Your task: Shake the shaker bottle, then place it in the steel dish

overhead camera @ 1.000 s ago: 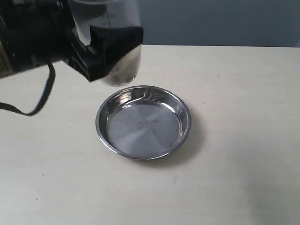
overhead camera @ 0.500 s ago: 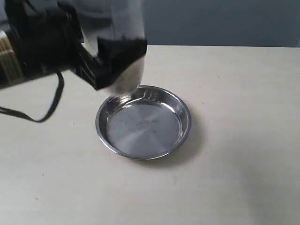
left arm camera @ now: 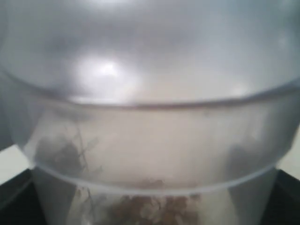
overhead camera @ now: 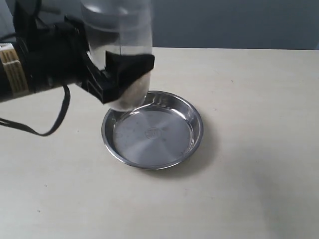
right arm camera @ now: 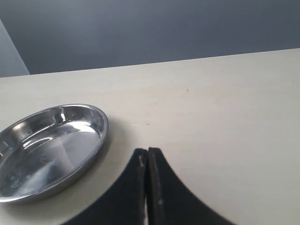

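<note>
One shaker bottle, clear frosted plastic, stands roughly upright in the air at the far left of the scene, its top cut off by the upper edge of the exterior view. Brown granules sit in its lower end, which appears over the far-left rim of the steel dish; whether the bottle's base touches that rim cannot be told. The left gripper reaches in from the left and grasps the bottle low on its body, jaws spread wide around it, one black finger across the near side. In the left wrist view the bottle fills nearly the whole picture, with granules at its base. A black cable loops down from the left arm toward the pale table. The dish lies flat on the table at mid-scene, with nothing inside it. The right gripper is clenched, fingers pressed together with nothing between them, above the table and apart from the dish.
</note>
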Robot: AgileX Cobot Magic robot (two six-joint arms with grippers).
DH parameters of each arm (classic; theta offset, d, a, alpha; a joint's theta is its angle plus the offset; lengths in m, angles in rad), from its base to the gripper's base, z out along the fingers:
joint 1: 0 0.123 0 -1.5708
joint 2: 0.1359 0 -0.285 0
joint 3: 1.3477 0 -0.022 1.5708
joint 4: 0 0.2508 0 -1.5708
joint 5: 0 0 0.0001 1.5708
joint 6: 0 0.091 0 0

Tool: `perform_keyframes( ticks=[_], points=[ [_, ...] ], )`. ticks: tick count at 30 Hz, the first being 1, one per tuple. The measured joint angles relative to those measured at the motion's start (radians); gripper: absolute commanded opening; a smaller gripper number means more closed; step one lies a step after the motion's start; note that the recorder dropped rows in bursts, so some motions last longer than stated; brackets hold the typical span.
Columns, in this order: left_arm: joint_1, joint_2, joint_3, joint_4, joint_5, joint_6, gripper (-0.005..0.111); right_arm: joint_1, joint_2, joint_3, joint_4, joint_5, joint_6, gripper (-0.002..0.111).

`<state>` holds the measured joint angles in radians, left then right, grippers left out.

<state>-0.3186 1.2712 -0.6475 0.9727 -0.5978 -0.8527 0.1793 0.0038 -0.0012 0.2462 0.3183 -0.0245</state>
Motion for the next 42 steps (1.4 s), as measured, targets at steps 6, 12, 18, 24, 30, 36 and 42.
perform_keyframes(
  ticks=[6, 12, 18, 24, 30, 36, 42],
  points=[
    [0.0, 0.121, 0.011, -0.038, -0.096, 0.083, 0.0, 0.0, 0.0, 0.0, 0.0, 0.0, 0.0, -0.001],
    [0.0, 0.284, 0.011, -0.178, -0.214, 0.234, 0.0, 0.0, 0.0, 0.0, 0.0, 0.0, 0.0, -0.001],
    [0.0, 0.365, 0.011, -0.31, -0.223, 0.342, 0.0, 0.0, 0.0, 0.0, 0.0, 0.0, 0.0, -0.001],
    [0.0, 0.41, 0.011, -0.311, -0.258, 0.381, 0.0, 0.0, 0.0, 0.0, 0.0, 0.0, -0.002, -0.001],
    [0.0, 0.508, 0.011, -0.358, -0.334, 0.415, 0.0, 0.0, 0.0, 0.0, 0.0, 0.0, -0.002, -0.001],
    [0.0, 0.627, 0.009, -0.463, -0.46, 0.446, 0.0, 0.0, 0.0, 0.0, 0.0, 0.0, -0.002, -0.001],
    [0.0, 0.713, -0.003, -0.445, -0.517, 0.472, 0.0, 0.0, 0.0, 0.0, 0.0, 0.0, -0.002, -0.001]
  ],
)
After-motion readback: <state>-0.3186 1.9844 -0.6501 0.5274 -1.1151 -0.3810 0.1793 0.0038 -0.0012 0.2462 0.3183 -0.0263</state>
